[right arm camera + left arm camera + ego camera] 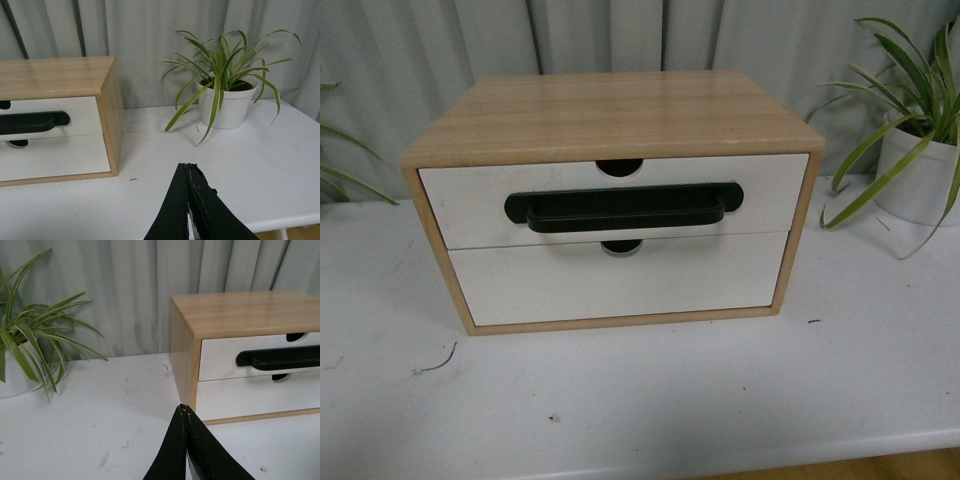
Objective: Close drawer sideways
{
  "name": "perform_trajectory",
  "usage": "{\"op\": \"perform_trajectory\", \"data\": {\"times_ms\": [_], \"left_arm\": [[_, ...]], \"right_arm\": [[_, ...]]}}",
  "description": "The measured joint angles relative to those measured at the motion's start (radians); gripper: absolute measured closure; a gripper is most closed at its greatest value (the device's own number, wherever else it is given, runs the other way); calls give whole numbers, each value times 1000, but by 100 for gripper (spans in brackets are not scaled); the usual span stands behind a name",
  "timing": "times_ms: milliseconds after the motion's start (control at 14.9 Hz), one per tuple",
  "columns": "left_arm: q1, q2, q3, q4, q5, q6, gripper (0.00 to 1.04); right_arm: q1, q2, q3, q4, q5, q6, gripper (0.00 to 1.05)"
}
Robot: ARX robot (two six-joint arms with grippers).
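Note:
The drawer (470, 205), white-fronted with a long black bar handle (625, 209) and a half-round notch in its top edge, is the upper one in a light wood cabinet (610, 115) on the white table. Its front sits flush with the cabinet frame. It also shows in the left wrist view (220, 357) and the right wrist view (80, 107). Neither arm shows in the front view. My left gripper (185, 409) is shut and empty, off the cabinet's left front corner. My right gripper (186, 166) is shut and empty, over the table right of the cabinet.
A plain white handleless drawer front (620, 280) sits below the handled one. A potted spider plant (920, 150) stands right of the cabinet, another (25, 350) to its left. Grey curtain hangs behind. The white table (640, 400) reaches to its front edge.

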Motion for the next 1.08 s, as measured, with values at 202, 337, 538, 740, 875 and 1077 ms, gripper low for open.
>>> {"op": "perform_trajectory", "data": {"times_ms": [202,337,538,740,875,1077], "left_arm": [[0,0,0,0,0,0,92],[0,0,0,0,0,0,66],[0,0,0,0,0,0,30],[0,0,0,0,0,0,7],[0,0,0,1,0,0,7],[0,0,0,1,0,0,7]], "right_arm": [[0,0,0,-2,0,0,91],[0,0,0,-2,0,0,65],[0,0,0,-2,0,0,29],[0,0,0,-2,0,0,7],[0,0,0,-2,0,0,6],[0,0,0,-2,0,0,6]]}}
